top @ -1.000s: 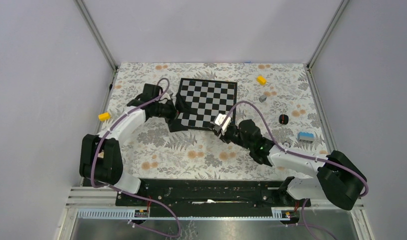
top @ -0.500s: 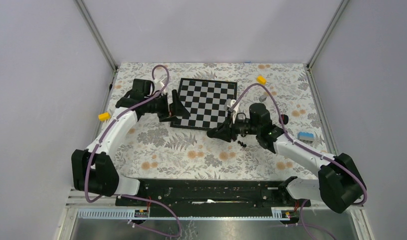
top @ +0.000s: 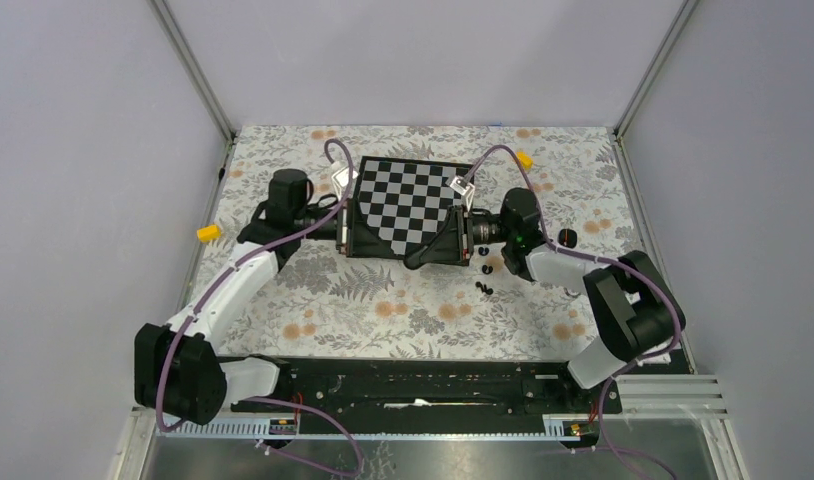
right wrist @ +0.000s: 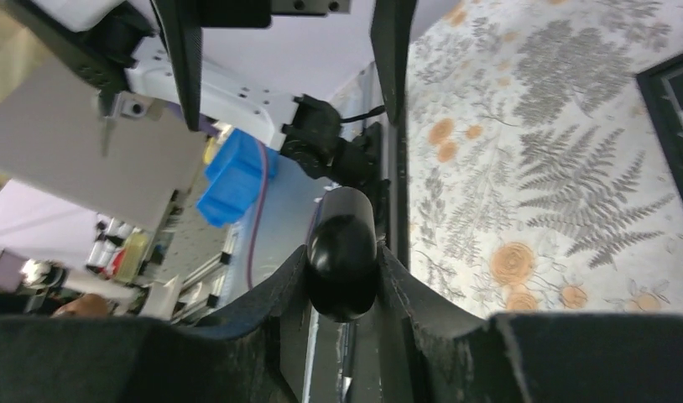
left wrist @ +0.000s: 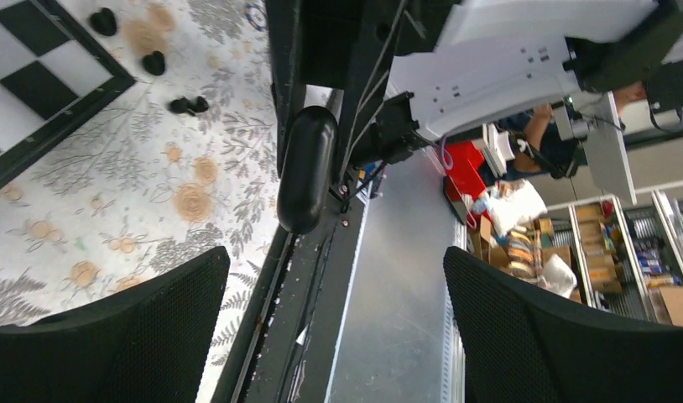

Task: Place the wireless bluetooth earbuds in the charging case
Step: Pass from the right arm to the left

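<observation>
- Between the right gripper's [right wrist: 342, 290] fingers [right wrist: 263, 336] only a narrow slot shows. A glossy black rounded shape [right wrist: 342, 252] sits in that slot in the wrist view. It is pinched there.
- On the left gripper [left wrist: 334, 269] the fingers [left wrist: 112, 336] stand wide apart.
- Seen from above, the right gripper [top: 425, 258] lies over the near right corner of the board [top: 403, 200], pointing left. The left gripper [top: 344, 215] sits against the board's left edge.
- Just off that near right corner, the earbuds [top: 484, 289] lie loose on the floral cloth [top: 383, 310], a few black dots close together. The left wrist view has the earbuds [left wrist: 153, 61] beside the board's black border.
- The case [top: 567, 237] is held between the right gripper's fingers, apart from the earbuds. I cannot tell whether its lid is up.
- One yellow block [top: 209, 232] lies at the cloth's left edge, another yellow block [top: 523, 158] near the far right corner.
</observation>
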`<state>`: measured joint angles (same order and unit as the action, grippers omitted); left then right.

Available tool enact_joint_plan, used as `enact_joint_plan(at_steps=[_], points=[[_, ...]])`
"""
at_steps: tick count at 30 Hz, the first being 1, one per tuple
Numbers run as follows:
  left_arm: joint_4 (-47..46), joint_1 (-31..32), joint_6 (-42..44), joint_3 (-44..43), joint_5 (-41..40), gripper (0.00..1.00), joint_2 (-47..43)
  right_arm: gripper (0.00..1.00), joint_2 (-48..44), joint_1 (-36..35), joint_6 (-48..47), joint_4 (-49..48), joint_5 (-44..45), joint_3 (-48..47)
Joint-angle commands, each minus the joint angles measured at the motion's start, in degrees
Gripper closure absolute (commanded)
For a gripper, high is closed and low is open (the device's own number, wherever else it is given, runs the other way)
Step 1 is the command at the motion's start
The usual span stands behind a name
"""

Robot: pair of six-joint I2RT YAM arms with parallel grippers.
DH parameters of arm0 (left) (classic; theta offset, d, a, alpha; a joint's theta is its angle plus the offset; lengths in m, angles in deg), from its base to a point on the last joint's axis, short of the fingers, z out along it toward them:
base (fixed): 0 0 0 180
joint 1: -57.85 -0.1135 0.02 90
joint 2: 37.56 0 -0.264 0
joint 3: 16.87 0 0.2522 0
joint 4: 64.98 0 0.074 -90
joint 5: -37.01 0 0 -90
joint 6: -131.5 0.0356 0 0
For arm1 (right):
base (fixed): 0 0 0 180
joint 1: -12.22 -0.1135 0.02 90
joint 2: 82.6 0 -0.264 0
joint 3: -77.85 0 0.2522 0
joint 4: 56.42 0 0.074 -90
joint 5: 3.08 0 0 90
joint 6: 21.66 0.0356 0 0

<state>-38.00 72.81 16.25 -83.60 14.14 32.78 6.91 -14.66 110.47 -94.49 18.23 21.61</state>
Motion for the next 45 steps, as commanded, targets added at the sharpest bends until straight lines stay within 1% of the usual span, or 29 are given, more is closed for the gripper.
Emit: enact_joint_plan(at_steps=[1, 2, 3, 4, 6, 10, 12, 15, 17, 20, 24, 29, 33, 38, 39, 40, 41, 45], points=[[-7.17, 4.05, -2.30, -1.08, 3.52, 0.01, 2.02, 1.00, 5.49, 0.07, 26.70, -32.50, -6.43, -3.12], [-6.99, 4.66, -2.45, -1.35, 2.67, 0.01, 2.65, 1.00, 7.38, 0.07, 32.30, -39.55, -6.74, -3.78], [-6.41, 4.75, -2.34, -1.65, 1.97, 0.03, 3.21, 1.00, 9.21, 0.07, 35.99, -43.61, -6.88, -4.68], [-5.39, 4.73, -1.69, -2.19, 1.06, 0.04, 3.76, 1.00, 10.17, 0.06, 37.38, -43.85, -7.17, -5.09], [-3.49, 4.73, -0.94, -3.23, 0.11, 0.05, 4.66, 1.00, 10.53, 0.07, 36.83, -43.88, -7.52, -4.76], [-5.90, 4.68, -4.93, -3.26, 1.04, 0.09, 5.81, 1.00, 9.81, 0.02, 35.58, -43.87, -8.11, -3.96], [-10.62, 4.72, -9.56, -2.02, 2.48, 0.12, 5.98, 1.00, 9.54, 0.02, 35.24, -43.80, -8.28, -3.72], [-23.49, 4.77, -18.94, 0.92, 3.98, 0.13, 5.61, 1.00, 8.92, 0.07, 33.81, -43.75, -7.37, -2.97], [-25.63, 4.81, -21.65, 1.22, 3.41, 0.14, 6.03, 1.00, 8.56, 0.02, 33.24, -43.71, -6.94, -2.50], [-26.09, 5.34, -22.87, 0.69, 2.58, 0.18, 6.74, 1.00, 8.65, 0.05, 33.28, -43.74, -6.81, -2.54], [-32.02, 7.01, -27.24, 1.37, 2.97, 0.22, 7.29, 1.00, 8.81, 0.01, 33.04, -43.73, -5.98, -2.33], [-31.14, 7.95, -26.86, 1.45, 2.17, 0.28, 8.64, 1.00, 8.80, -0.02, 33.08, -43.71, -5.75, -2.57], [-31.06, 8.52, -26.63, 1.43, 2.28, 0.37, 9.13, 1.00, 8.34, -0.02, 33.37, -43.70, -6.01, -2.72], [-27.08, 9.37, -23.67, 0.38, 2.21, 0.43, 10.03, 1.00, 7.81, 0.00, 33.31, -43.70, -5.68, -2.21], [-27.02, 9.46, -23.62, 0.41, 2.19, 0.46, 10.19, 1.00, 7.74, -0.02, 33.24, -43.77, -5.55, -2.11], [-27.01, 9.59, -23.61, 0.41, 2.18, 0.51, 10.29, 1.00, 7.65, -0.02, 33.20, -43.72, -5.39, -2.01], [-27.01, 9.69, -23.61, 0.49, 2.21, 0.54, 10.33, 1.00, 7.64, 0.03, 33.22, -43.71, -5.22, -1.91], [-26.37, 10.08, -23.02, 0.48, 2.13, 0.52, 10.25, 1.00, 7.35, -0.01, 33.11, -43.73, -5.15, -1.75]])
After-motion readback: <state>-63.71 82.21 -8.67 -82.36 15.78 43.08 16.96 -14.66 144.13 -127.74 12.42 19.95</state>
